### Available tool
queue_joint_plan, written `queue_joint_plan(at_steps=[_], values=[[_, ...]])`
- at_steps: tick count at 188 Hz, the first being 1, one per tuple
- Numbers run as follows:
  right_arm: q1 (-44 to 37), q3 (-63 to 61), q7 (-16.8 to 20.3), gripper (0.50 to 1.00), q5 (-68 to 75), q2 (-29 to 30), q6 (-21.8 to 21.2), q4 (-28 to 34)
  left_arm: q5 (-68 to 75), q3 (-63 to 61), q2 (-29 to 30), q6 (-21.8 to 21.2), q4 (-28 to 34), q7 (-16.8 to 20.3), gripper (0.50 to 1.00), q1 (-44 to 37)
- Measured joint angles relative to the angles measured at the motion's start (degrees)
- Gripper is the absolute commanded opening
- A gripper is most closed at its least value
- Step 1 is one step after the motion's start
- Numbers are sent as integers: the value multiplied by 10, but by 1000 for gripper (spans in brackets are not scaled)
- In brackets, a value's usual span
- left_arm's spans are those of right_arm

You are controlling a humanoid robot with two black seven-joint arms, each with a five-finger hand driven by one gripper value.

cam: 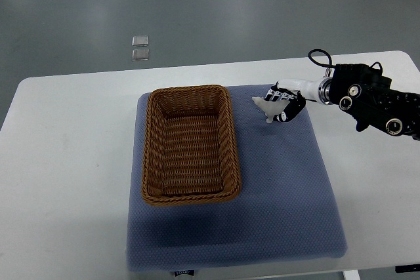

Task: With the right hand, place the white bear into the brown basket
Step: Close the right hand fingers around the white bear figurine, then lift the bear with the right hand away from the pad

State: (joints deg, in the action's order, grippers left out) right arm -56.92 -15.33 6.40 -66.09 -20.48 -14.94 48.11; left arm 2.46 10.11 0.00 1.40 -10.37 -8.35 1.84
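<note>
Since the job is to drop the white bear (264, 105) into the brown basket (190, 144), we read the setup as a short carry: the basket lies well to the left of our right hand (283, 104), open side up, long axis running away from us, so it can take the toy from above with no tilting. Basket and hand both lie over the blue mat (289, 195), which pads the white bench (65, 162) and probably stops things sliding.

Our right hand comes in from the right edge, forearm (374, 100) angled across the bench corner, fingers (289, 100) curled and clenched around the bear. Most of the white toy sticks out on the basket-facing side of the hand; the rest is hidden under the fingers, so we cannot tell how deep the grip goes. A faint shadow just below the hand shows, and the hand is down at the mat.

The bear is beside the basket's right rim, not over it, and nothing shows inside the basket. We judge the placing not yet done. Our left arm does not show.
</note>
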Motion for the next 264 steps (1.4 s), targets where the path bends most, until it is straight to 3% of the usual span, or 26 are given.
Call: queue_joint_plan(at_steps=[16,78,188,220,264], values=[[0,0,0,500,-1,0,0,-1,0,0,0,0,0,0,1000,0],[-29,-2,-1,500,5,-13,-7,12,0,0,0,0,1,0,1000,0],[-226,1,5,500,36,-126,-81,144,0,0,0,0,-1,0,1000,0],[-235,12,5,500,44,-104,-81,157,0,0,0,1,-1,0,1000,0],[-232,40,2,500,75,-2,-64,150,0,-1,0,1,-1,0,1000,1]])
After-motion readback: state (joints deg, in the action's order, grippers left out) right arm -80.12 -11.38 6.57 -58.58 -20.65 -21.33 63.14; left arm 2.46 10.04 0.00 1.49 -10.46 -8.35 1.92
